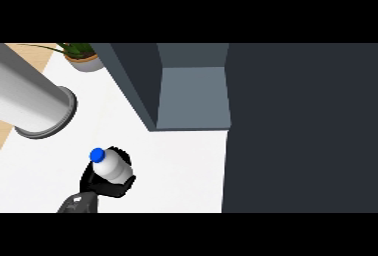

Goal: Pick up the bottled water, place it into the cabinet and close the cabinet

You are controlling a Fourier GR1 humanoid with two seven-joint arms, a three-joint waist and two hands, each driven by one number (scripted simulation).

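The water bottle [114, 169] is white with a blue cap, tilted so the cap points up-left. My left hand [109, 189] is shut on it from below, at the lower left over the white counter [184, 165]. The cabinet [136, 80] is dark grey and stands at the top centre. It is open, and its lighter shelf [193, 95] shows inside, up and to the right of the bottle. A wide dark panel [299, 130], apparently the cabinet's door, fills the right side. My right hand does not show.
A thick grey cylinder with a rimmed end [40, 107] slants in from the upper left, near the counter's wooden edge. A potted plant [83, 59] stands at the back left beside the cabinet. White counter lies between the bottle and the cabinet.
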